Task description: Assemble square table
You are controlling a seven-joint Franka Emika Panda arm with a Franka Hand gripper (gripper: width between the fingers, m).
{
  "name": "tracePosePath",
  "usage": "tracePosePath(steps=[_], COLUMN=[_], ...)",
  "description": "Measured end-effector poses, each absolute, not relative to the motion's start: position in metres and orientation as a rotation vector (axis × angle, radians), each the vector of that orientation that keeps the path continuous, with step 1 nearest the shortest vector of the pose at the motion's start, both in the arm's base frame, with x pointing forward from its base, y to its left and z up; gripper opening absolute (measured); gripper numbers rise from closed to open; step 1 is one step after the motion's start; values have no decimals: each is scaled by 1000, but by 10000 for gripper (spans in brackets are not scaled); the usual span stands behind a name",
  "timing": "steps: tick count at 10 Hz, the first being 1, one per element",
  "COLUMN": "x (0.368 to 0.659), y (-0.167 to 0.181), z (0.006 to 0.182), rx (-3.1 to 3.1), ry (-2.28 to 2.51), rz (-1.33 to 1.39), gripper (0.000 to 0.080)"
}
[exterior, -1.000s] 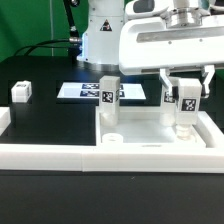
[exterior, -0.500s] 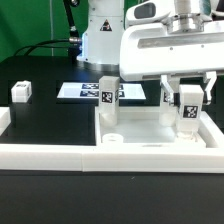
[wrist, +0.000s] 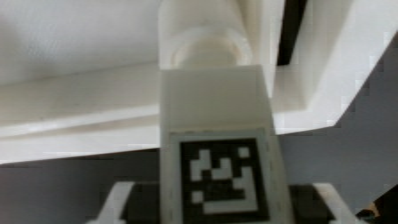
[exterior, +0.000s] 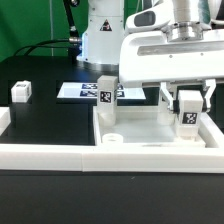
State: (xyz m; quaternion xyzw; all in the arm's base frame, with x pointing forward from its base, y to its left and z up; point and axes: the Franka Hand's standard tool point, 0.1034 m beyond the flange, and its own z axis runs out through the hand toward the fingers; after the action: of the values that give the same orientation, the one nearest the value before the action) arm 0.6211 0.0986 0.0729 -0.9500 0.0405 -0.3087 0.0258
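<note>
I count one white plastic square slab with a raised rim [exterior: 150,128]. There are four small white tagged block legs: first leg [exterior: 107,92], second leg [exterior: 187,110], third leg [exterior: 21,92], fourth leg. I also see one flat white marker board [exterior: 72,91], one long white low border wall [exterior: 50,157], one white robot arm [exterior: 105,30] and one black surface [exterior: 50,118].

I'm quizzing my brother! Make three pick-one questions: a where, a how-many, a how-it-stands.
1. Where is the loose leg? A on the black table; B on the marker board; C up in the air.
2. How many legs show in the exterior view? A one; B four; C six.
3. The leg between the fingers is A lying flat; B upright; C snapped in two.
Answers: A, it sits alone there. B: loose leg, two standing legs on the slab, one between the fingers. B, it stands tall.
</note>
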Motion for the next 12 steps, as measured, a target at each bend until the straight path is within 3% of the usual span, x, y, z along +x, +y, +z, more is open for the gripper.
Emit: tracePosePath(steps=[2,3,4,5,6,7,12], x=[620,619,619,618,618,618,618], y=[98,99,99,99,99,99,99], z=[73,71,70,70,70,70,70], rx=[-2942,-2947,-2948,-2949,-2949,-2949,-2949], ry=[126,125,125,125,125,125,125], rz=[-924,-907,-901,-901,-900,-900,-899], gripper=[291,369,369,549,549,629,649])
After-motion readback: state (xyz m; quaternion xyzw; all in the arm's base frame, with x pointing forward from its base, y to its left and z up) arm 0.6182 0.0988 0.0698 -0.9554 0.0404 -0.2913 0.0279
